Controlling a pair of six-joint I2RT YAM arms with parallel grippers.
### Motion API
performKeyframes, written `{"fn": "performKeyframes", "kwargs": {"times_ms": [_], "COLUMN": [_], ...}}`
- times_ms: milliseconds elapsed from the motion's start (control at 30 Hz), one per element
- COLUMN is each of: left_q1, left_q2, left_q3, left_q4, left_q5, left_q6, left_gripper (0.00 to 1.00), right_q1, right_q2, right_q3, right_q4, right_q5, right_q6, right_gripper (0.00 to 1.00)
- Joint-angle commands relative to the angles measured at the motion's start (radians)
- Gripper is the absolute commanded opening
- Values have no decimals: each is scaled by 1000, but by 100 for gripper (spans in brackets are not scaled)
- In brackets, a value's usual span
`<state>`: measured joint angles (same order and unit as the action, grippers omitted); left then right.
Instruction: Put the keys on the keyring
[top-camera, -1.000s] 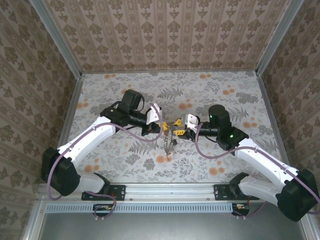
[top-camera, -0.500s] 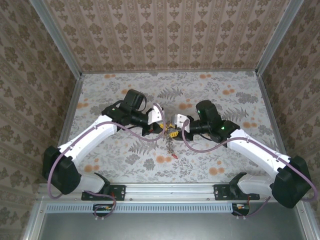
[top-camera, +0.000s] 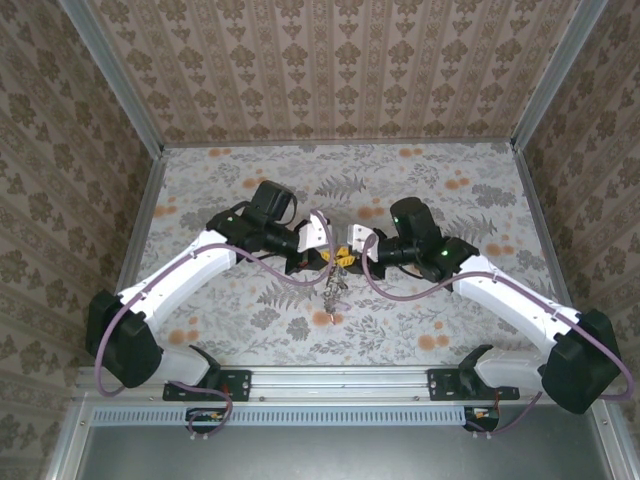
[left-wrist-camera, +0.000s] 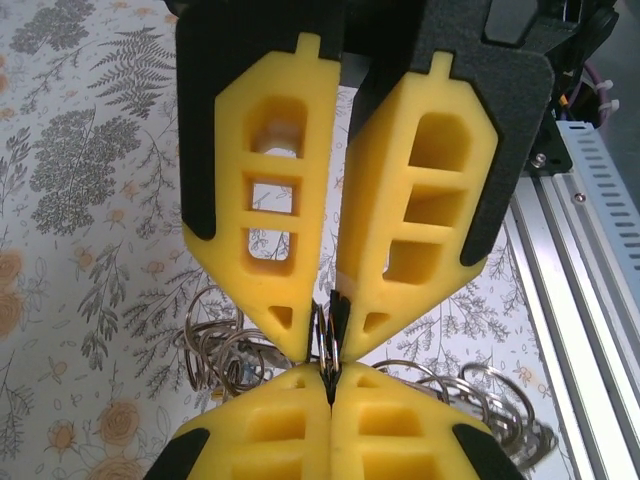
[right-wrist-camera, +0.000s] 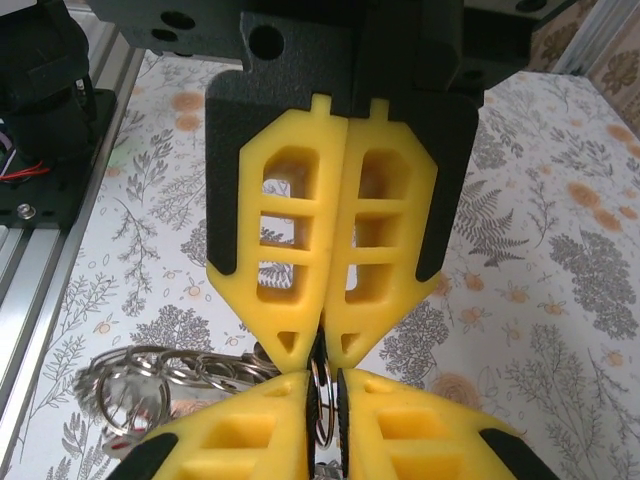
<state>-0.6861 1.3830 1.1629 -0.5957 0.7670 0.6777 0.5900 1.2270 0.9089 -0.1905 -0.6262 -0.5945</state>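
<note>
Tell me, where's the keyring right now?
In the left wrist view the keyring stands edge-on at the centre, pinched between the left gripper and the right gripper, tip to tip, above the flowery table.

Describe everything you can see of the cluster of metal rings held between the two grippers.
The cluster of metal rings is a tangle of thin, shiny, silvery wire loops overlapping at different angles. A single ring, seen edge-on, is pinched where the fingertips of the left gripper and right gripper meet. The other loops spread to either side over the floral table; from above they trail as a short chain. Whether its end touches the table cannot be told.
</note>
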Motion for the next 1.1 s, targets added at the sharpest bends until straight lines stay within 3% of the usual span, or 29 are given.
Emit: {"fn": "performKeyframes", "kwargs": {"times_ms": [0, 100, 200, 367, 467, 533, 700, 867, 967, 1067], "left_q1": [-8, -7, -7, 3, 15, 28, 46, 51, 53, 52], "left_q2": [2, -4, -4, -28, -62, -79, -87, -58, -49, -37], "left_q3": [38, 34, 31, 7, -40, -75, -114, -103, -94, -50], "left_q4": [0, 6, 7, 37, 68, 97, 154, 173, 203, 161], "left_q5": [31, 38, 45, 54, 61, 74, 112, 71, 62, 105], "left_q6": [22, 25, 28, 12, -8, -24, -70, -116, -143, -129], "left_gripper": [0, 0, 0, 0, 22, 26, 27, 28, 24, 3], "right_q1": [4, 4, 4, 1, -14, -26, -32, -36, -38, -41], "right_q2": [19, 23, 24, 5, -38, -60, -89, -93, -90, -95], "right_q3": [24, 23, 28, 5, -59, -90, -126, -137, -141, -162], "right_q4": [-15, -11, -15, 29, 167, 243, 337, 367, 387, 456], "right_q5": [-6, 0, -14, -21, -9, -22, -54, -76, -93, -102], "right_q6": [17, 28, 32, 47, 122, 162, 194, 215, 226, 266], "right_gripper": [18, 21, 1, 0, 0, 0, 0, 0, 0, 0]}}
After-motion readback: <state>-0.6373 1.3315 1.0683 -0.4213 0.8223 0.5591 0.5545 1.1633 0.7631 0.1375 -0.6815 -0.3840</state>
